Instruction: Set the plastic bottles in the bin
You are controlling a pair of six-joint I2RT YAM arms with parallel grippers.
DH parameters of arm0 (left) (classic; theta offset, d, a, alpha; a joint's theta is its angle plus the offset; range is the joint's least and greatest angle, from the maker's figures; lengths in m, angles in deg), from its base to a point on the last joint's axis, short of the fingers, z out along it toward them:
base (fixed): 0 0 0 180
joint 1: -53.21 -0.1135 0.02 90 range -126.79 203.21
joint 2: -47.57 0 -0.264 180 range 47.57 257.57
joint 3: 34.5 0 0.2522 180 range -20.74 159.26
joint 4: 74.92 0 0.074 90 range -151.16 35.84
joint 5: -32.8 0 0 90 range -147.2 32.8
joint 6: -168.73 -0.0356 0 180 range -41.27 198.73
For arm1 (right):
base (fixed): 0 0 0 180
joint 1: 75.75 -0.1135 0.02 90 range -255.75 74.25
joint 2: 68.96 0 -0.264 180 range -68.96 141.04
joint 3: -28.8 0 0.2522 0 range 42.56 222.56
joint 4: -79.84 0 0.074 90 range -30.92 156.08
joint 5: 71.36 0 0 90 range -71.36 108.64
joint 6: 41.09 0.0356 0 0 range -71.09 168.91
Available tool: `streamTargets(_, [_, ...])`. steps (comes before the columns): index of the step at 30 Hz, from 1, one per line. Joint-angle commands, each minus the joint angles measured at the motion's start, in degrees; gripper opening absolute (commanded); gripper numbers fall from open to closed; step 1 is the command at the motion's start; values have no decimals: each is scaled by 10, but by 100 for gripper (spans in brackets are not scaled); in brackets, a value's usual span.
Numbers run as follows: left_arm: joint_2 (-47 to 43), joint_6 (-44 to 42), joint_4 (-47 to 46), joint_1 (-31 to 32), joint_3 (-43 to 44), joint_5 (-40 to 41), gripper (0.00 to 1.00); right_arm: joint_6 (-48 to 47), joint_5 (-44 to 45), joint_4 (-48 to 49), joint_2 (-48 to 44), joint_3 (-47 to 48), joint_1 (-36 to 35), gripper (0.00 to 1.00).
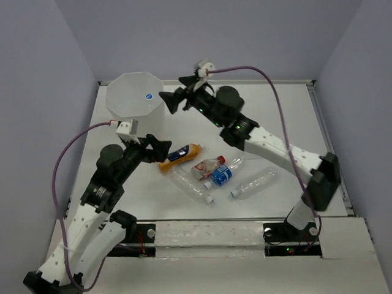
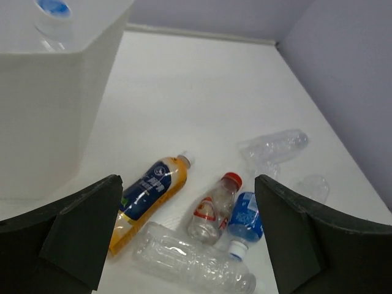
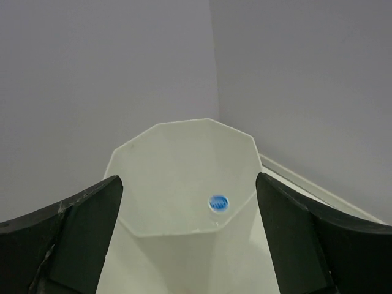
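The white faceted bin [image 1: 125, 113] stands at the far left; a blue bottle cap [image 1: 149, 96] shows inside it. It also shows in the right wrist view [image 3: 184, 159] and the left wrist view [image 2: 49, 104]. On the table lie an orange bottle [image 1: 180, 155], a red-labelled bottle [image 1: 208, 165], a blue-labelled bottle [image 1: 221, 176] and clear bottles [image 1: 191, 185] [image 1: 254, 182]. My left gripper [image 1: 160, 149] is open and empty just left of the orange bottle [image 2: 147, 193]. My right gripper [image 1: 169, 101] is open and empty at the bin's right rim.
The white table [image 1: 275, 122] is walled by grey panels at the back and sides. The right arm stretches diagonally over the table's right half. A raised lip [image 1: 208, 233] runs along the near edge between the arm bases.
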State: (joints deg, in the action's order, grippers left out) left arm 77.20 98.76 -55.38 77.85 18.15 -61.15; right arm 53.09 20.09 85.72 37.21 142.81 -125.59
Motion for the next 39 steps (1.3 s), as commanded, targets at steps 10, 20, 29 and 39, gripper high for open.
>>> streamTargets(10, [295, -80, 59, 79, 108, 6, 99, 94, 98, 26, -531, -600, 37, 92])
streamTargets(20, [509, -135, 129, 163, 210, 169, 99, 110, 123, -48, -707, -712, 37, 92])
streamTargets(29, [608, -177, 122, 174, 251, 176, 99, 100, 115, -70, -758, -726, 37, 93])
streamTargets(39, [705, -184, 125, 174, 269, 199, 99, 103, 104, -70, -769, -735, 37, 93])
